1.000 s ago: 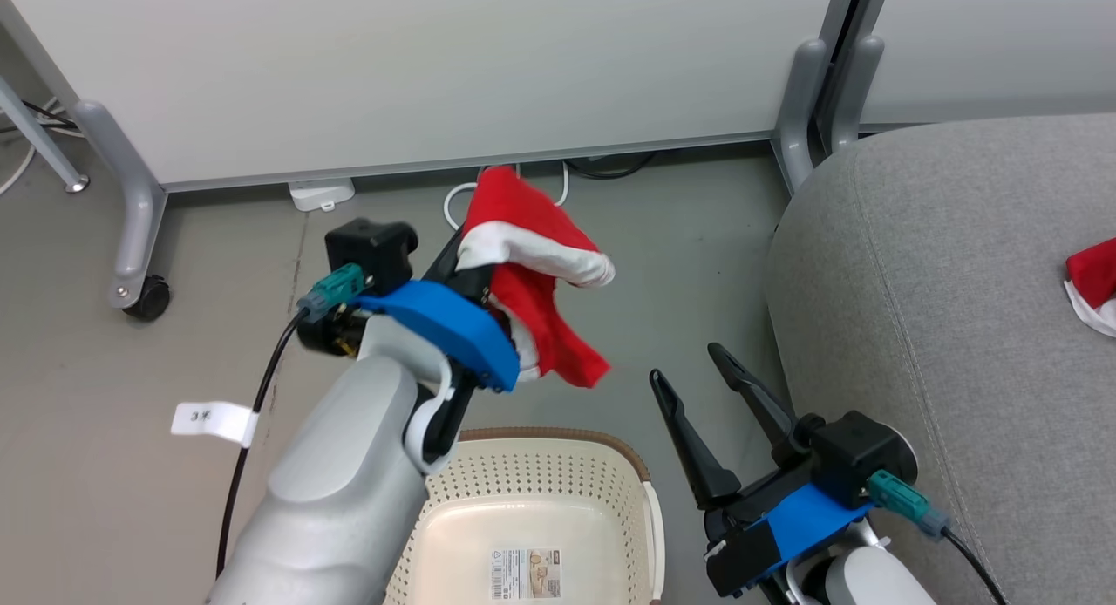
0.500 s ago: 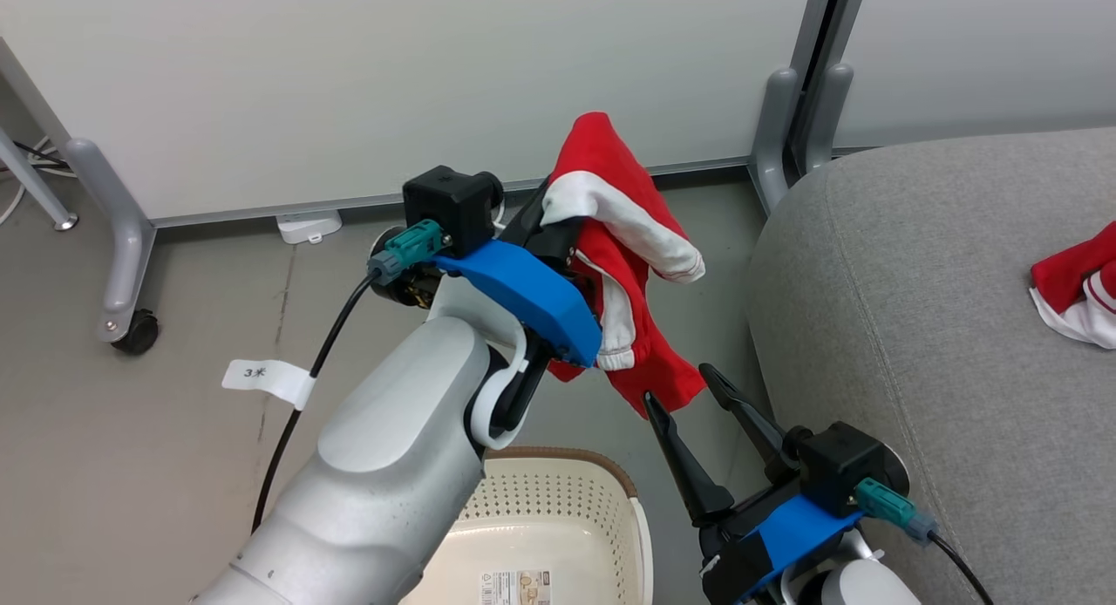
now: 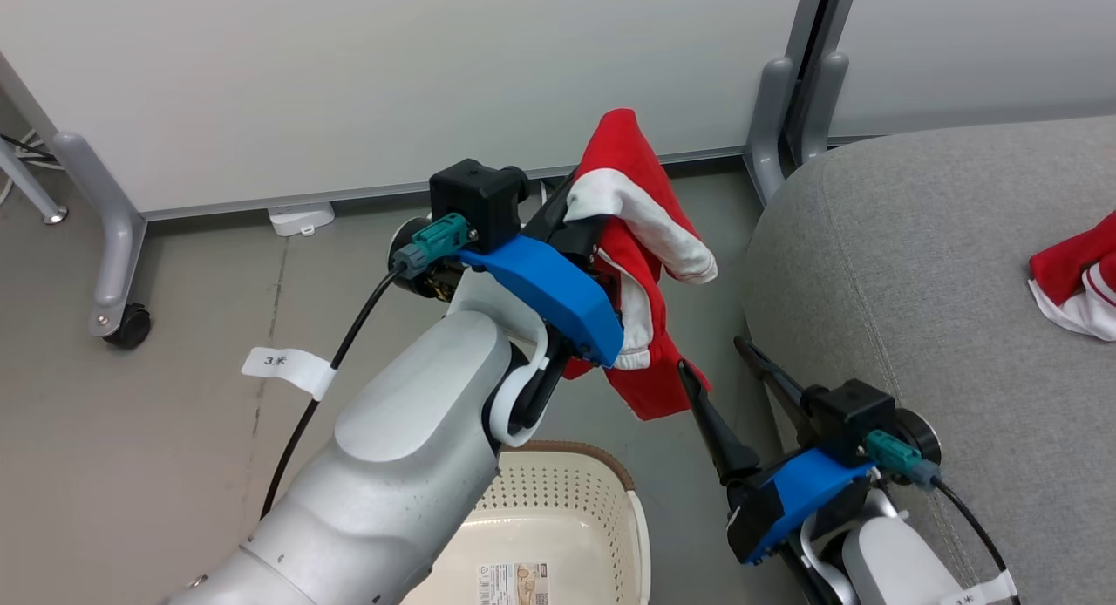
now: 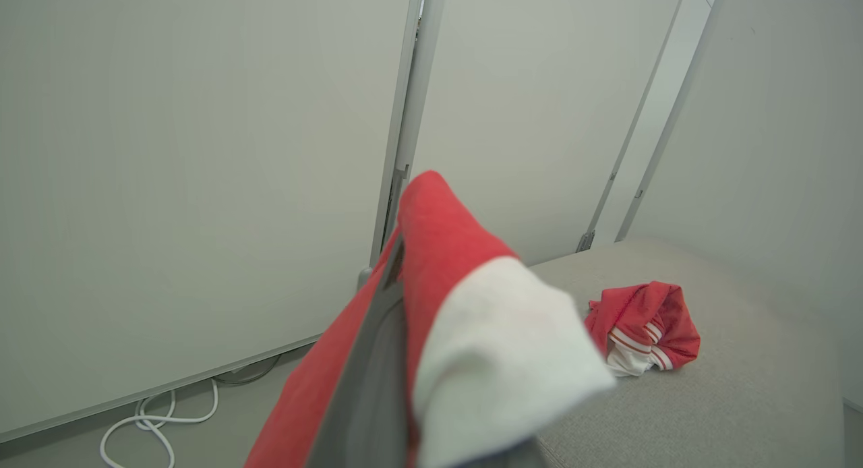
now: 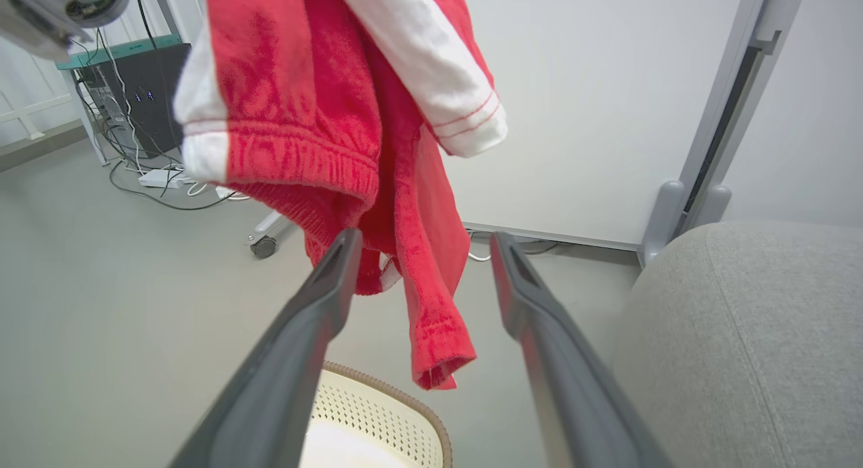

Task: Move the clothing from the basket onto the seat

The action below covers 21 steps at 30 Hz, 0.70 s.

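My left gripper [image 3: 575,217] is shut on a red garment with white trim [image 3: 632,239], which hangs in the air over the floor between the basket and the seat. The cloth drapes over the fingers and hides their tips [image 4: 396,262]. The cream basket [image 3: 567,500] stands below it at the bottom edge, with only a label on its floor. To the right is the grey seat [image 3: 915,265], and a second red garment [image 3: 1077,278] lies crumpled on it. My right gripper [image 3: 711,354] is open beside the seat's edge, with the hanging garment's hem [image 5: 431,360] just beyond its fingers.
White partition panels on grey feet stand behind, with a caster [image 3: 122,322] at the left. A white power strip [image 3: 301,219] and a looped white cable [image 4: 155,414] lie along the wall. Grey floor stretches left of the basket.
My left arm has carried the garment up and to the right, closer to the seat. The head view shifted too. My right gripper stayed open and moved slightly toward the seat.
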Tool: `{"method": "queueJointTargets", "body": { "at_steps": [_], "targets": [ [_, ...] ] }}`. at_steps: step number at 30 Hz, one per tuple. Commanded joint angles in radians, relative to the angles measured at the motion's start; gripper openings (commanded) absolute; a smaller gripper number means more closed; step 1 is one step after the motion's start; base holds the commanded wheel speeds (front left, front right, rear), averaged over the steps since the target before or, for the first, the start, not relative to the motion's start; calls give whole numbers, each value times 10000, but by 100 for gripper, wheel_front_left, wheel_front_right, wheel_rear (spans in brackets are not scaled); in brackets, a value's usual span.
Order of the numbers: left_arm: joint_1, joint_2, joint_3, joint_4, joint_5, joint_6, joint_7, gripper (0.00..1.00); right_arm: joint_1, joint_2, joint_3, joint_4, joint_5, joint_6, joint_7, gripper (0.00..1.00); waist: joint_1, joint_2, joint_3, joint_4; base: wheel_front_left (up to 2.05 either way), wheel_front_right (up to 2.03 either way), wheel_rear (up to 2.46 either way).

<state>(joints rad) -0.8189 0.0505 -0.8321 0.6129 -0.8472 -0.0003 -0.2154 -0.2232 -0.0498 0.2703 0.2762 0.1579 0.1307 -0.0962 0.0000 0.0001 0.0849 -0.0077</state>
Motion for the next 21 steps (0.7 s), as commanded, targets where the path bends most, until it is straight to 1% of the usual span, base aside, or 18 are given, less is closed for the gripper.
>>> {"method": "queueJointTargets", "body": {
  "at_steps": [1, 8, 15, 21],
  "targets": [
    [-208, 5, -98, -56, -84, 15, -64, 0, -289, -13, -74, 181, -58, 1, 30, 100, 0, -1, 48, 33, 0, 0, 0],
    [-469, 11, -645, -375, -350, 63, -104, 0, -1411, -11, -104, 1613, -200, 1, -83, 100, 0, -1, 165, 253, 0, 0, 0],
    [-725, 10, -1245, -546, -536, 120, 10, 0, -2645, -11, 116, 3313, 170, 1, -235, 100, 0, -1, 275, 495, 0, 0, 0],
    [-919, 7, -1783, -667, -764, 192, 112, 0, -3702, -11, 437, 4778, 711, 1, -445, 100, 0, -1, 377, 642, 0, 0, 0]
  ]
}}
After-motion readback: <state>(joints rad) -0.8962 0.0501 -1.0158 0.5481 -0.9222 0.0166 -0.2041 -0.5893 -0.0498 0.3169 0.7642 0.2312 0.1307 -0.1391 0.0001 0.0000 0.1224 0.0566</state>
